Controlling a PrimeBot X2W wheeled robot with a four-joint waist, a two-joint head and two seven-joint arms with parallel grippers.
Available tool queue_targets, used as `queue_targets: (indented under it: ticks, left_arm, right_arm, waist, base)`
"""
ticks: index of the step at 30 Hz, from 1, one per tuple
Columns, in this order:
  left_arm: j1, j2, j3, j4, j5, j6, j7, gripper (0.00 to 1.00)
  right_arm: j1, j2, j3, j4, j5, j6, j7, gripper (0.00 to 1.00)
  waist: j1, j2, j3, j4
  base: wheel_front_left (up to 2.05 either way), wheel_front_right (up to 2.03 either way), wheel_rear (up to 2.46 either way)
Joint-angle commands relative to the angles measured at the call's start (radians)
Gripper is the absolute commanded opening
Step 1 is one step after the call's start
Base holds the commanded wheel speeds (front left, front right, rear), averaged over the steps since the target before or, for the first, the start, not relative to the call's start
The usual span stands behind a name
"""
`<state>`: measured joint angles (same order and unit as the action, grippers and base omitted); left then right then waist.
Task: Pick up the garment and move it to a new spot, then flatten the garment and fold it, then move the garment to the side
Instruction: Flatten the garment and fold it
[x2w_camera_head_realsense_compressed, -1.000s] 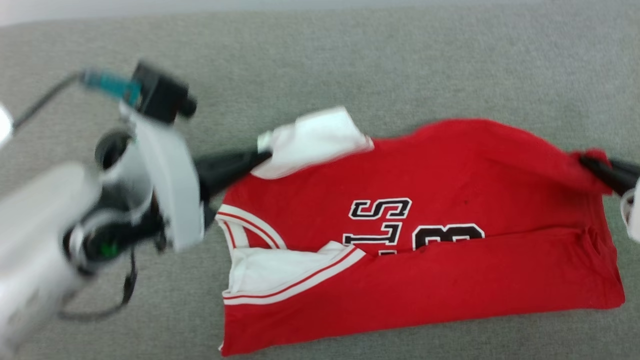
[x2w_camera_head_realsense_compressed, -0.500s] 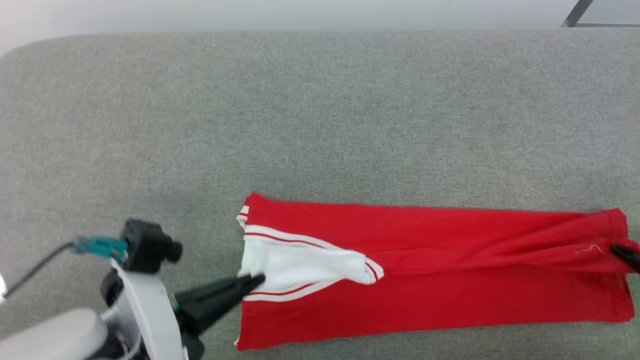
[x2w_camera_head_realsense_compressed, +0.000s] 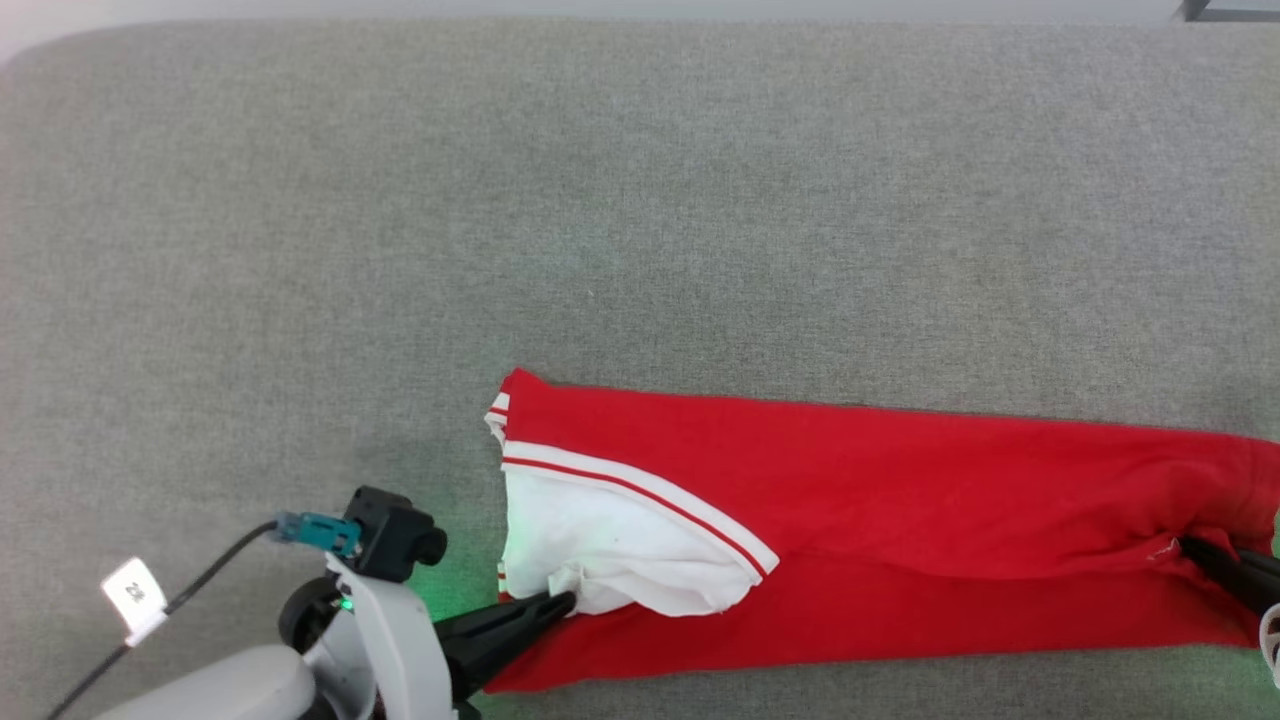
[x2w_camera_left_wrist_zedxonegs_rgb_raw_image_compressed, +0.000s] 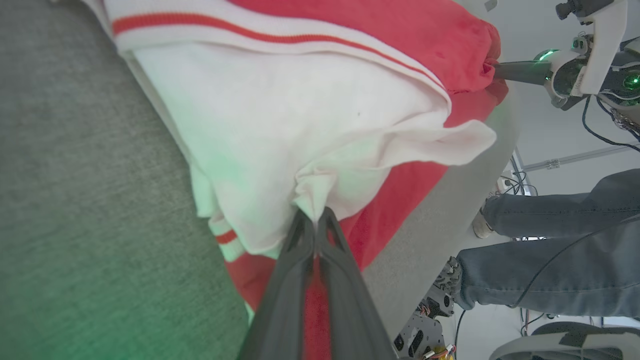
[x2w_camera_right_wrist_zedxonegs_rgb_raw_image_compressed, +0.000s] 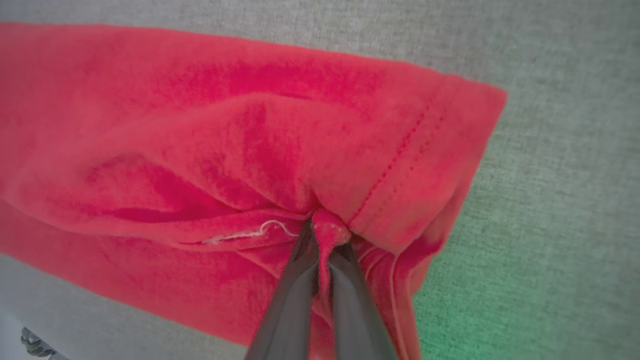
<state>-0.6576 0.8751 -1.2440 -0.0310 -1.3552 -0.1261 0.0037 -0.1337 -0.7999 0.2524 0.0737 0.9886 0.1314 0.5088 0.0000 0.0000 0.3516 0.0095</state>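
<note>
The garment (x2w_camera_head_realsense_compressed: 900, 500), a red jersey with a white sleeve and striped trim, lies folded into a long band near the front edge of the grey table (x2w_camera_head_realsense_compressed: 640, 200). My left gripper (x2w_camera_head_realsense_compressed: 565, 602) is shut on a pinch of the white sleeve (x2w_camera_left_wrist_zedxonegs_rgb_raw_image_compressed: 280, 125) at the garment's left end. My right gripper (x2w_camera_head_realsense_compressed: 1190, 547) is shut on bunched red cloth (x2w_camera_right_wrist_zedxonegs_rgb_raw_image_compressed: 325, 232) near the hem at the right end. The number on the chest is hidden inside the fold. The left wrist view also shows the right gripper (x2w_camera_left_wrist_zedxonegs_rgb_raw_image_compressed: 495, 70) pinching the far end.
A person's legs in jeans (x2w_camera_left_wrist_zedxonegs_rgb_raw_image_compressed: 550, 250) stand beside the table in the left wrist view, with cables on the floor there. A dark frame (x2w_camera_head_realsense_compressed: 1200, 10) shows past the table's far right corner. The grey surface stretches wide behind and left of the garment.
Both grippers have carried the far edge of the garment toward me and over the front half, covering the number. The sleeve has come down with the left gripper. The head camera has also shifted.
</note>
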Motion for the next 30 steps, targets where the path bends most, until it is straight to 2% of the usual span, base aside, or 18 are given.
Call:
queue_targets:
  ticks: [1,6,7,8,9,10,11,13,14,18,23,24,25,27,30]
  left_arm:
    - [0.015,-0.016,0.003,0.016,-0.011,-0.001,-0.012,0.00]
    - [0.019,-0.050,0.000,0.065,-0.010,-0.004,-0.037,0.00]
    - [0.022,-0.054,0.001,0.064,-0.014,-0.004,-0.046,0.00]
    - [0.024,-0.056,0.004,0.058,-0.020,-0.004,-0.056,0.00]
    - [0.026,-0.056,0.006,0.052,-0.024,-0.004,-0.066,0.00]
    - [0.026,-0.051,0.011,0.046,-0.022,-0.004,-0.081,0.31]
    - [0.028,-0.045,0.016,0.040,-0.023,-0.004,-0.096,0.47]
    - [0.040,-0.039,0.028,0.011,-0.038,-0.005,-0.130,0.89]
    - [0.044,-0.032,0.037,-0.002,-0.044,-0.005,-0.150,1.00]
    - [0.067,-0.009,0.072,-0.040,-0.039,-0.003,-0.219,1.00]
    - [0.108,-0.026,0.130,-0.044,-0.031,0.024,-0.259,1.00]
    - [0.134,-0.048,0.174,-0.019,-0.010,0.051,-0.267,1.00]
    - [0.134,-0.048,0.174,-0.019,-0.010,0.051,-0.267,1.00]
    - [0.170,-0.101,0.247,0.014,0.009,0.074,-0.268,1.00]
    - [0.265,-0.189,0.382,0.101,0.066,0.065,-0.266,1.00]
  right_arm:
    - [-0.011,0.030,0.026,0.020,-0.010,-0.001,-0.004,0.00]
    - [-0.035,0.047,0.050,0.054,-0.020,-0.002,-0.020,0.00]
    - [-0.039,0.045,0.049,0.055,-0.023,-0.002,-0.026,0.12]
    - [-0.044,0.041,0.045,0.056,-0.027,-0.002,-0.033,0.35]
    - [-0.045,0.036,0.042,0.057,-0.026,-0.002,-0.035,0.49]
    - [-0.041,0.030,0.038,0.055,-0.019,-0.002,-0.030,0.85]
    - [-0.037,0.023,0.032,0.047,-0.011,-0.002,-0.024,1.00]
    - [-0.032,0.006,0.007,0.025,0.008,-0.002,-0.021,1.00]
    - [-0.024,-0.002,-0.007,0.015,0.019,-0.001,-0.015,1.00]
    - [0.002,-0.032,-0.075,-0.018,0.059,-0.001,0.010,1.00]
    - [0.045,-0.057,-0.145,-0.011,0.076,-0.001,0.046,1.00]
    - [0.071,-0.053,-0.178,0.004,0.083,-0.001,0.073,1.00]
    - [0.071,-0.053,-0.178,0.004,0.083,-0.001,0.073,1.00]
    - [0.094,-0.044,-0.214,0.025,0.088,-0.001,0.100,1.00]
    - [0.126,-0.017,-0.262,0.061,0.092,-0.001,0.151,1.00]
  waist:
    - [0.0000,0.0000,0.006,-0.001]
    - [0.0000,0.0000,0.003,-0.004]
    - [0.0000,0.0000,0.000,-0.005]
    - [0.0000,0.0000,-0.004,-0.006]
    - [0.0000,0.0000,-0.010,-0.006]
    - [0.0000,0.0000,-0.016,-0.005]
    - [0.0000,0.0000,-0.023,-0.005]
    - [0.0000,0.0000,-0.035,-0.003]
    - [0.0000,0.0000,-0.041,-0.001]
    - [0.0000,0.0000,-0.065,0.017]
    - [0.0000,0.0000,-0.085,0.049]
    - [0.0000,0.0000,-0.092,0.070]
    - [0.0000,0.0000,-0.092,0.070]
    - [0.0000,0.0000,-0.095,0.094]
    - [0.0000,0.0000,-0.098,0.122]
  base:
    - [0.00,0.00,0.00]
    - [0.00,0.00,0.00]
    - [0.00,0.00,0.00]
    - [0.00,0.00,0.00]
    - [0.00,0.00,0.00]
    - [0.00,0.00,0.00]
    - [0.00,0.00,0.00]
    - [0.00,0.00,0.00]
    - [0.00,0.00,0.00]
    - [0.00,0.00,0.00]
    - [0.00,0.00,0.00]
    - [0.00,0.00,0.00]
    - [0.00,0.00,0.00]
    - [0.00,0.00,0.00]
    - [0.00,0.00,0.00]
